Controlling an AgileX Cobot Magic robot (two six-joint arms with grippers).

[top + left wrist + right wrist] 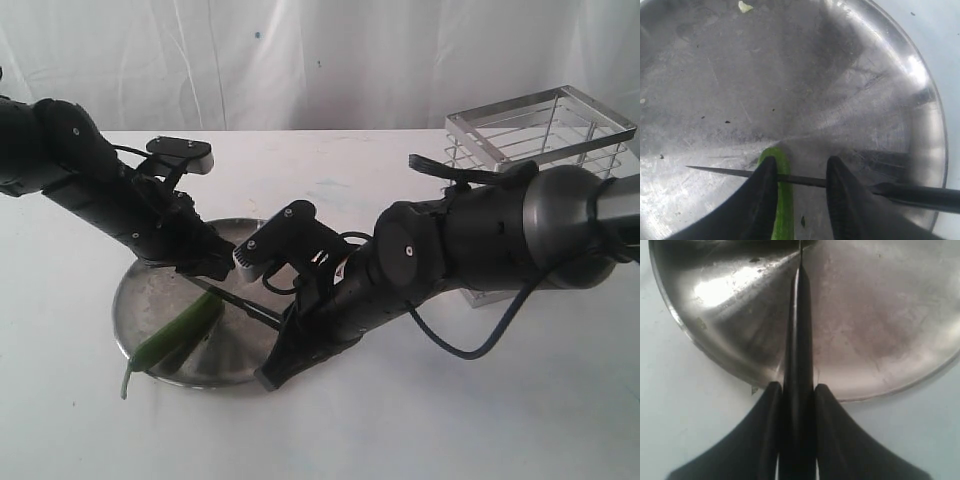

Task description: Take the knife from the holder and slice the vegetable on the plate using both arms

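The steel plate [150,290] lies left of centre, with the dark green vegetable [178,333] on its near-left part. My left gripper [214,266] hangs low over the plate and stands open [800,167]. Both of its fingers [765,192] stand clear of the vegetable. My right gripper [288,325] is shut on the knife handle [799,350] at the plate's right rim. The thin blade [725,172] runs across the vegetable's end, between the left fingers. At the back right stands the wire holder [540,130].
White table all round the plate [685,405], with a white curtain behind. The right arm's bulky links and a black cable [450,340] lie between the plate and the holder. A small pale scrap [744,6] sits on the plate.
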